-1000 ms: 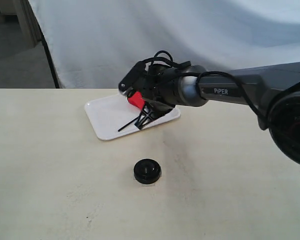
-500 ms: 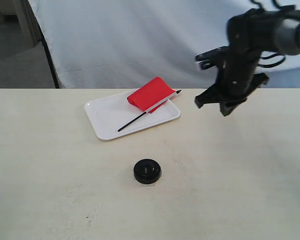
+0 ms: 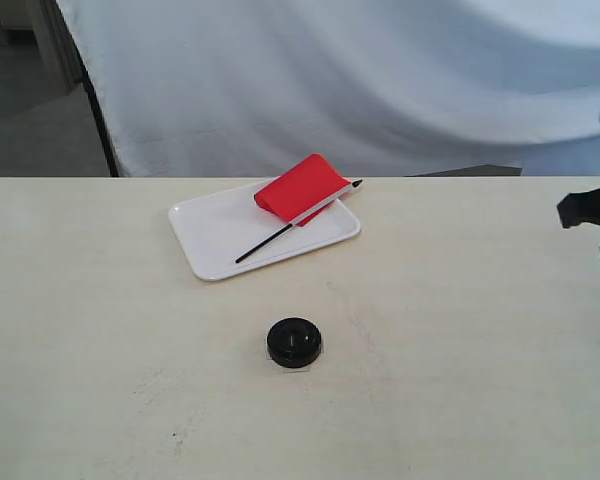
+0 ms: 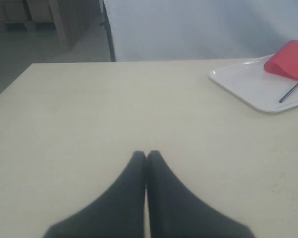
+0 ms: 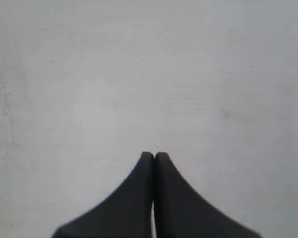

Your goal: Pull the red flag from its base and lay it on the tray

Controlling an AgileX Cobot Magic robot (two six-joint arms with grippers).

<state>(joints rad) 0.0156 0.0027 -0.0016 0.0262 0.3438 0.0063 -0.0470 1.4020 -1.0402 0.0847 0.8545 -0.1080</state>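
The base [image 3: 294, 342] is sitting flat on the pale table [image 3: 100, 400], nearest the exterior camera and well apart from the tray [image 3: 195, 228]. Behind it, the red flag [image 3: 300, 190] is lying on the tray, its cloth bunching toward the far right corner. Its thin stick is running diagonally, with the black lower end pointing toward the tray's near left and the tip reaching the right rim. The left gripper [image 4: 146, 153] is hanging over bare tabletop with its fingers pressed together and nothing between them (its wrist camera is catching the tray and flag off to one side). The right gripper [image 5: 154, 154] is likewise closed on nothing above the table, showing only as a dark shape at the exterior view's right edge, far from the tray. A white cloth backdrop [image 3: 380, 80] is draping behind the table.
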